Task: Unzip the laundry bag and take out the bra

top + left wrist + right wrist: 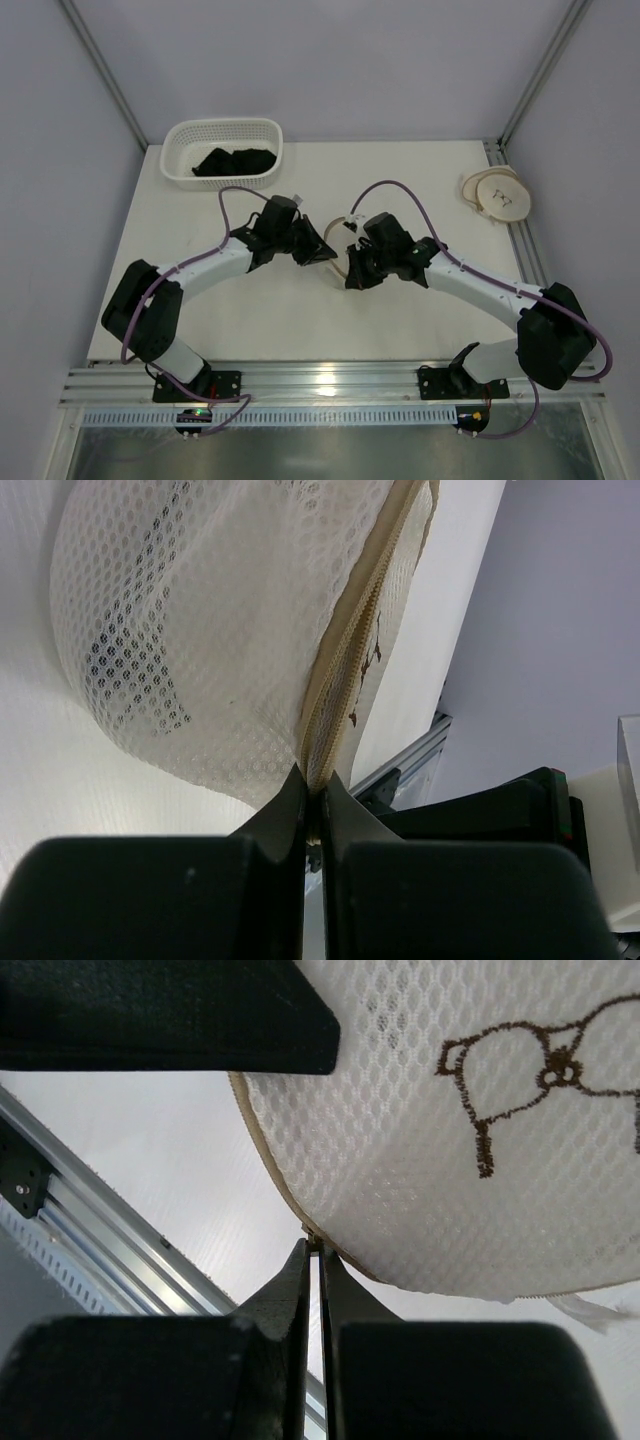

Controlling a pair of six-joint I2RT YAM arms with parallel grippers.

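Observation:
The laundry bag [336, 262] is a cream mesh pouch held off the table between my two grippers at the table's middle. My left gripper [325, 250] is shut on the bag's tan zip trim [345, 650]. In the left wrist view the jaws [315, 785] pinch the zip's lower end below the mesh [220, 630]. My right gripper [350, 268] is shut on a small zip tab at the bag's rim [315, 1250]. A brown stitched mark [540, 1060] shows on the mesh [430, 1160]. The bra is hidden; only dark patches [130, 670] show through the mesh.
A white lattice basket [180, 150] with black cloth [235, 160] in it stands at the back left. A second round cream pouch [497, 195] lies at the table's right edge by the aluminium rail [520, 235]. A black block [160, 1010] crosses the top of the right wrist view.

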